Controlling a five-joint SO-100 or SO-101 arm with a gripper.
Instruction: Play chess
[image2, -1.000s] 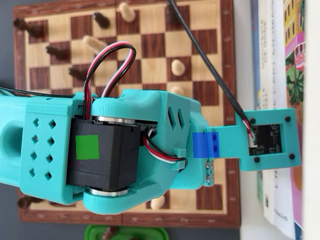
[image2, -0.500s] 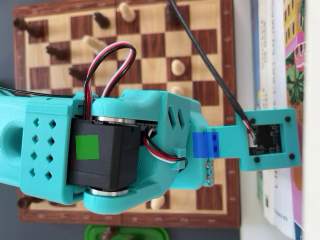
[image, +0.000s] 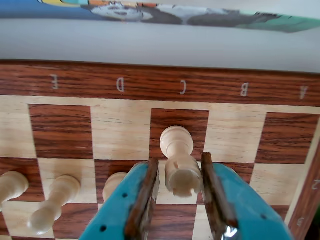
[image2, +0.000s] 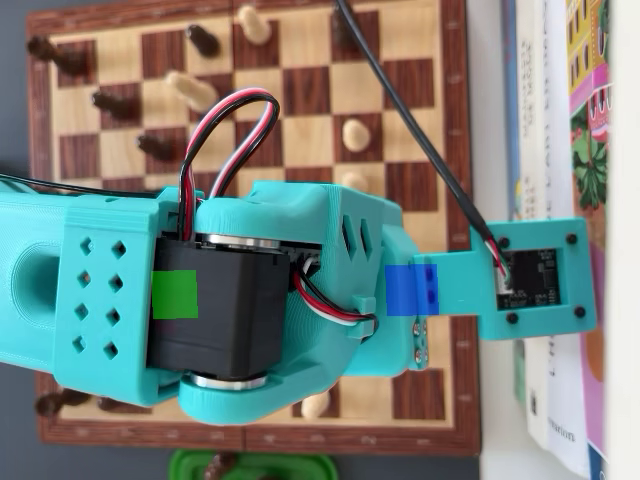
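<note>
In the wrist view a white rook stands on the wooden chessboard, its foot on a dark square in the C file near the lettered border. My teal gripper straddles it, jaws low on either side of its crown. The right pad lies against the rook, and a thin gap shows at the left pad. In the overhead view the teal arm covers the gripper and the rook.
Three white pawns stand just left of the jaws in the wrist view. Overhead, dark pieces and light pieces dot the board's upper part. Books lie along the right edge, and a green holder sits below the board.
In the overhead view the arm's rear body and its red-and-black wires have shifted slightly right and down. The pieces in sight have not moved.
</note>
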